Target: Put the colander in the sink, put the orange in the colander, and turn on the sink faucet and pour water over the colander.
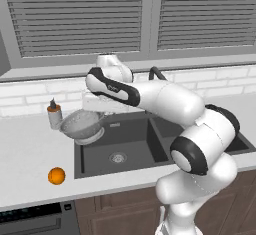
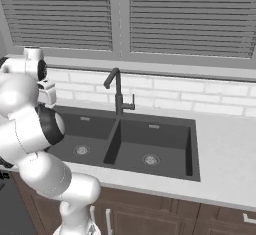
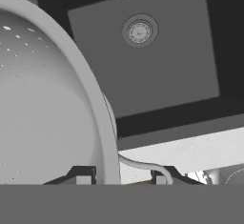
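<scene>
One colander [image 1: 82, 125] clamped in the claw [image 3: 121, 174] above the sink [image 1: 130, 151], one orange [image 1: 56, 175] on counter

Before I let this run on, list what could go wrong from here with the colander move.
1. The colander hangs tilted over the left rim of the sink, held at its rim by the gripper; an edge hold like this may slip.
2. The soap bottle stands right beside the colander and could get knocked.
3. The orange lies near the counter's front edge and might roll off if bumped.
</scene>
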{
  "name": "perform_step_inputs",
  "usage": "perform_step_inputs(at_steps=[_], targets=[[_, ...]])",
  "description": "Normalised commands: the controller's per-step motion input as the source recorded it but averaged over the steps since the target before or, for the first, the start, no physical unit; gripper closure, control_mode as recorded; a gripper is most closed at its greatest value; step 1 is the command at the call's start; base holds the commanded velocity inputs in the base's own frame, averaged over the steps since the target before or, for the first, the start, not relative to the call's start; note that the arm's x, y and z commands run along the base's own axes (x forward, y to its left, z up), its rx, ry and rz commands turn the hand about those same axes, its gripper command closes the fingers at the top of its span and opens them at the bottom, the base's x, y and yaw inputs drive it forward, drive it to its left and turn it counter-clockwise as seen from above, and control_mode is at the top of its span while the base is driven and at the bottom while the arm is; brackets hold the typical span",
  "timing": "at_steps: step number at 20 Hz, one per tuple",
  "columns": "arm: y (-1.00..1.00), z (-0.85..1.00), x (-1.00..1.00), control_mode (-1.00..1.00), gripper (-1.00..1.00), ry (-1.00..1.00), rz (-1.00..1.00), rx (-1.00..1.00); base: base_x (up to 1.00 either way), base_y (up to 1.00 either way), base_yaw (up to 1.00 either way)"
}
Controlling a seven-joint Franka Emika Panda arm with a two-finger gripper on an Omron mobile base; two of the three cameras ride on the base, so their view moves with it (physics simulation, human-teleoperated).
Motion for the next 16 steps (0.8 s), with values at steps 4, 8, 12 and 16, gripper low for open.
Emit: perform_step_inputs(at_steps=[4,8,12,16], targets=[[-0.49,-0.41,0.09,-1.00,1.00,0.00,-0.03,0.00,0.00,0.00,0.00],[-0.51,-0.28,0.24,-1.00,1.00,0.10,-0.06,0.00,0.00,0.00,0.00],[-0.47,-0.27,0.31,-1.00,1.00,0.14,-0.08,0.00,0.00,0.00,0.00],[-0.05,-0.38,0.43,-1.00,1.00,0.04,-0.05,0.00,0.00,0.00,0.00]])
